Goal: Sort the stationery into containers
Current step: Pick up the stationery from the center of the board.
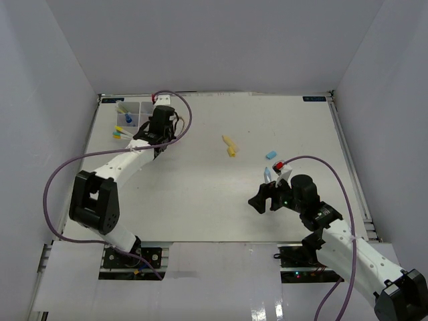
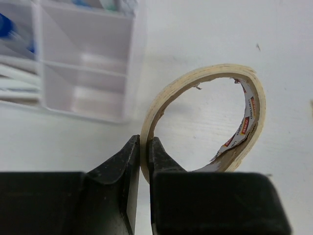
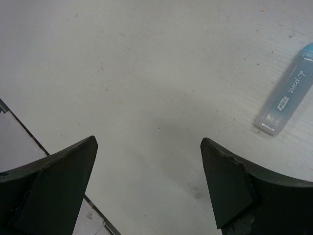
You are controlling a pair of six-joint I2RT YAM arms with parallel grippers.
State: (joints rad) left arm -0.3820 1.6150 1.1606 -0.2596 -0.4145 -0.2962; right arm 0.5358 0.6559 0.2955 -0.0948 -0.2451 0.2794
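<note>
The tan ring (image 2: 205, 72), a roll of tape, is held up above the table just right of the containers (image 2: 128, 68), a white divided tray. My left gripper (image 2: 144, 142) is shut on the ring's near wall, one finger inside the loop and one outside. In the top view the left gripper (image 1: 159, 137) sits beside the tray (image 1: 134, 103), which holds pens. My right gripper (image 3: 148, 141) hangs open over bare table with nothing between its fingers. A light blue clear case (image 3: 286, 95) lies to its right. The right gripper (image 1: 265, 189) is in the right half of the table.
Yellow items (image 1: 230, 144) lie near the table's middle and a small blue eraser (image 1: 271, 154) further right. White pens and a blue piece fill the tray's left compartments (image 2: 14, 81). The table's near edge (image 3: 29, 142) shows beside the right gripper.
</note>
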